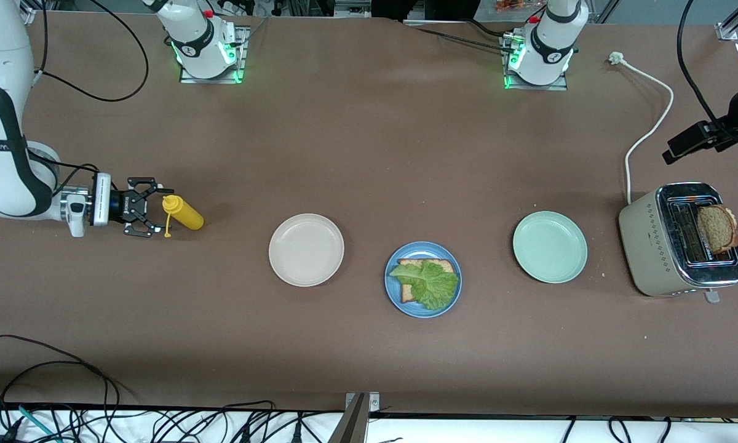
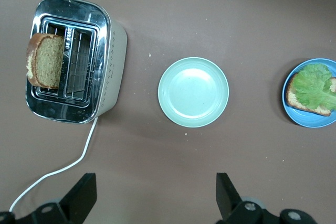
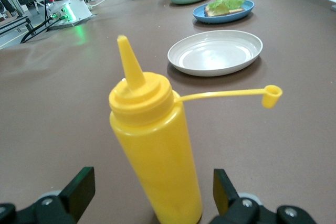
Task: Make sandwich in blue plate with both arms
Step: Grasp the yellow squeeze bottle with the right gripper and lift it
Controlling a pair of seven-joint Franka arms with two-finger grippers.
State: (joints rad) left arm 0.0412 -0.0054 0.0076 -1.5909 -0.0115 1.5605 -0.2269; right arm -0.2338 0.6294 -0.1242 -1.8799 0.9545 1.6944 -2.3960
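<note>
a: where does the sandwich stand?

b: half built. the round medium-blue plate [image 1: 423, 280], low centre of the front view, holds one square brown bread slice [image 1: 427, 266] with a crinkly green lettuce leaf [image 1: 427, 284] on it. the second brown slice [image 1: 718, 229] stands in the beige and chrome toaster [image 1: 680, 240] at the frame's right edge.

a: and the claws?

b: both spread wide, both empty. the left gripper [image 2: 156, 198] hangs over bare table, toaster and pale green plate [image 2: 193, 92] in its view. the right gripper [image 1: 142, 207], mid-left of the front view, is still just short of a yellow plastic squeeze bottle [image 1: 183, 212], not clamped. a beige round plate [image 1: 306, 249] lies empty.

a: how to do this step well?

b: i'd judge sauce comes next: close around the bottle's body, keep the dangling cap clear of the lettuce.

a: anything unclear?

b: the left gripper is nearly cut off at the front view's right edge, and the leaf hides most of the lower slice.
</note>
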